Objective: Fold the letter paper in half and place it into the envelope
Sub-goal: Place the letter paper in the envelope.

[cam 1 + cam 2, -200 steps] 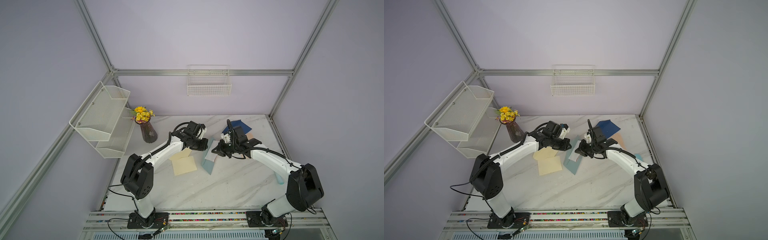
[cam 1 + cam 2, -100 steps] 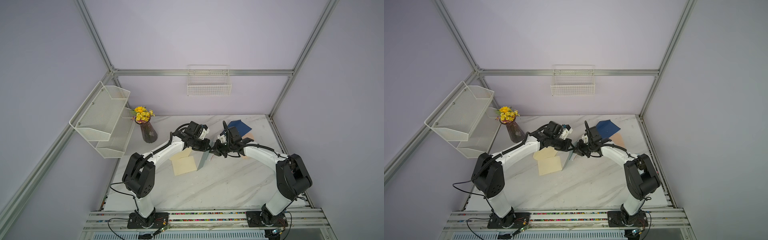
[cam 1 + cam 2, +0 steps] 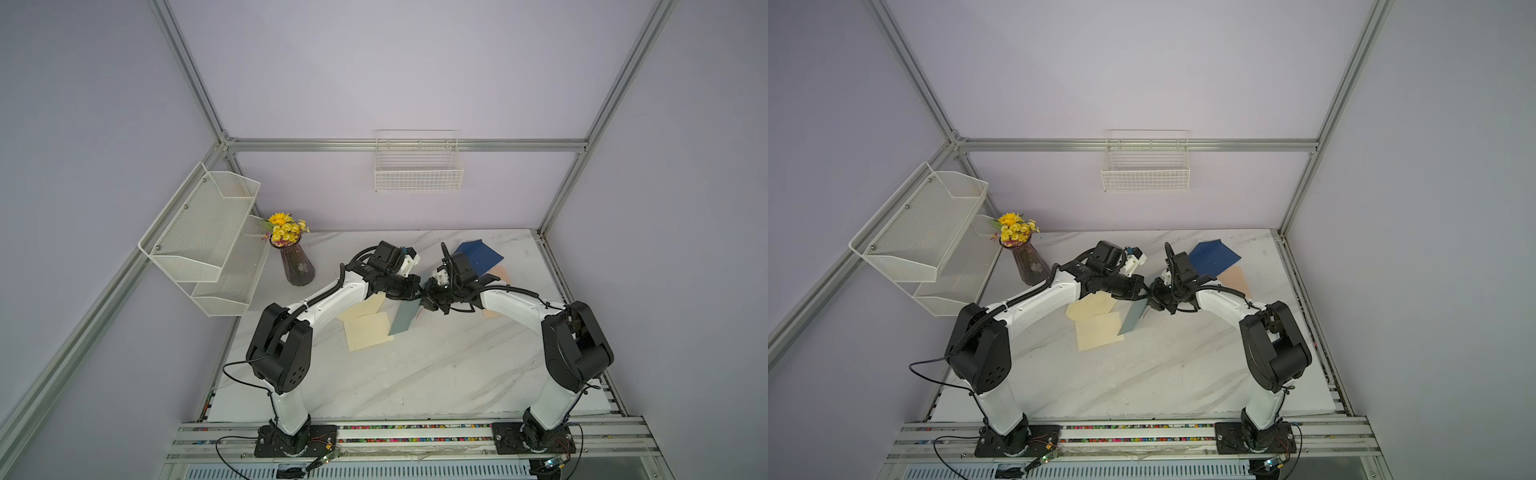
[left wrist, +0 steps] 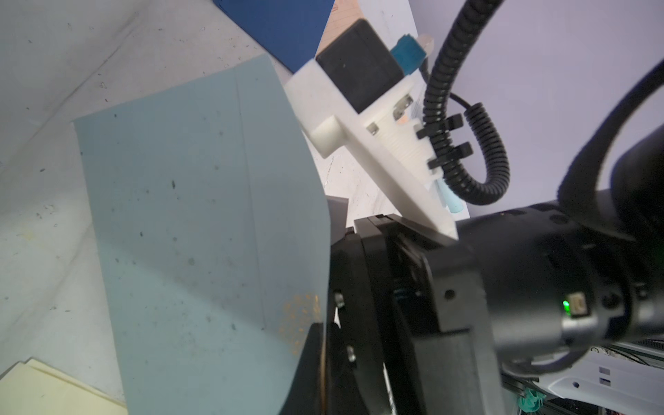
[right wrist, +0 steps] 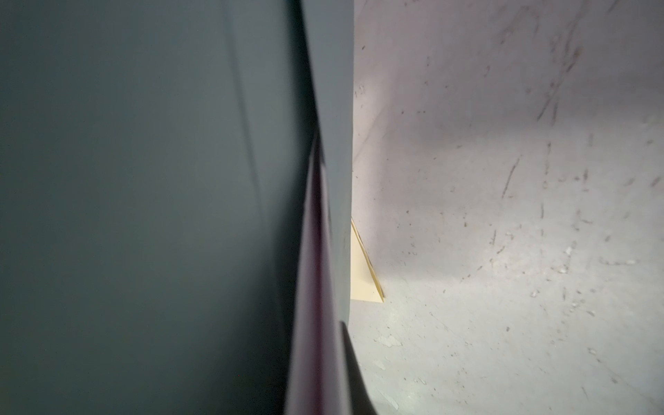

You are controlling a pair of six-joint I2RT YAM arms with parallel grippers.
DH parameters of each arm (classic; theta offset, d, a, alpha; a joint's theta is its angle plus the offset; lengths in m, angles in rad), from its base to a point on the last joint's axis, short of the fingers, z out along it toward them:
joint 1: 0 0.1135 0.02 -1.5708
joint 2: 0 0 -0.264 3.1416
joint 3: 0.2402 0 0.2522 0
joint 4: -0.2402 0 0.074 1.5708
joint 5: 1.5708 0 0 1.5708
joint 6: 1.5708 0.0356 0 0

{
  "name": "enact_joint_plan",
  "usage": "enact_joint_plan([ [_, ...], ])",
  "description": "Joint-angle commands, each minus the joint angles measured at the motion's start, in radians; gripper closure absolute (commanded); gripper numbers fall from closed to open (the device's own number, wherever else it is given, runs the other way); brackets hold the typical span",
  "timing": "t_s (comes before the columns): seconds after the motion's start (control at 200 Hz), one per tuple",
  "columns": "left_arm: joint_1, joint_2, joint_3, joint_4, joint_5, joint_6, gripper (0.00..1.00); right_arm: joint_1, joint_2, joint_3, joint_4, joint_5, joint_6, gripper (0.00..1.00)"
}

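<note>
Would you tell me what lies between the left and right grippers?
The upper edge of the grey-blue sheet, which left gripper grips; both top views show it.

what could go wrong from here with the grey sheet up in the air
The grey-blue sheet hangs tilted, pinched at one edge by the left hand, so it could slip or crease crooked. The right hand sits right against that hand; they might knock. The sheet's lower corner could drag the cream sheets.
</note>
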State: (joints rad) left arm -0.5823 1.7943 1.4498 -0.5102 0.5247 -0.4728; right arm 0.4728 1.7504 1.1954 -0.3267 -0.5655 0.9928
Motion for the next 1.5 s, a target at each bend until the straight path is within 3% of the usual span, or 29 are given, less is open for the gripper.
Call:
enact_joint_plan([
  [0.0, -0.012, 0.003, 0.010, 0.055, 0.067, -0.004, 1.00, 0.017, -0.046, 0.044, 0.026, -0.036, 0.032, 0.86],
  [0.295, 0.027, -0.016, -0.041, 0.079, 0.069, -0.012, 1.00, 0.016, -0.153, 0.012, -0.093, -0.004, 0.041, 0.52],
  [0.505, 0.071, -0.039, -0.089, 0.153, 0.120, -0.066, 1.00, 0.017, -0.170, -0.009, -0.126, 0.030, 0.021, 0.21],
  [0.865, 0.096, -0.080, -0.197, 0.321, 0.202, -0.198, 1.00, 0.017, -0.099, -0.007, -0.095, 0.097, -0.041, 0.13],
  [1.205, 0.099, -0.112, -0.233, 0.359, 0.224, -0.224, 1.00, -0.003, -0.043, -0.002, -0.096, 0.171, -0.058, 0.10],
  [1.495, 0.098, -0.116, -0.238, 0.365, 0.233, -0.231, 1.00, -0.067, -0.013, -0.034, -0.031, 0.129, -0.040, 0.09],
])
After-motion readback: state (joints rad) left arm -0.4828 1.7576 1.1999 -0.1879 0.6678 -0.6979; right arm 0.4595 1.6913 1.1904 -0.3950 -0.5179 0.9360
